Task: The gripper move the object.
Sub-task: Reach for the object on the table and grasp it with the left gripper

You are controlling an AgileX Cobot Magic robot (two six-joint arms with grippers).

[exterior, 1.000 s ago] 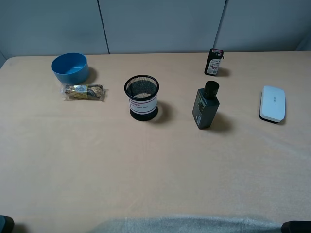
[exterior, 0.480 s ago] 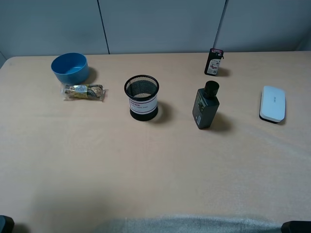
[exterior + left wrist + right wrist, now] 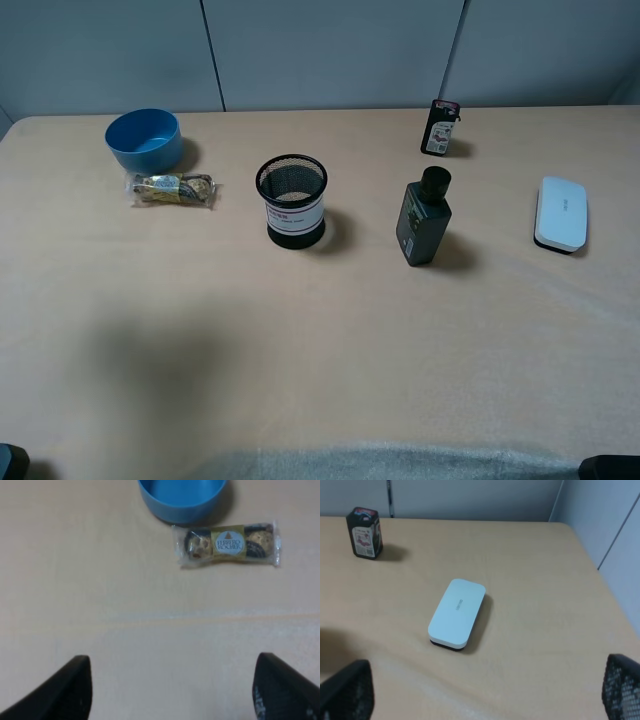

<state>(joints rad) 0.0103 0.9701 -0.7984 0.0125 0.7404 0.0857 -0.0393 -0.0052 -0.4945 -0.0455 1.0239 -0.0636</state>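
Note:
The black wire-mesh pen cup with a white label band stands upright on the tan table, left of centre. No gripper touches it. In the left wrist view my left gripper is open and empty, its two dark fingertips wide apart above bare table. In the right wrist view my right gripper is open and empty, its fingertips wide apart. The pen cup does not show in either wrist view.
A blue bowl and a chocolate packet lie at the far left. A dark bottle stands right of the cup. A small black box and a flat white case lie at the right.
A soft dark shadow has spread over the table at the lower left of the exterior view. None of the objects has moved.

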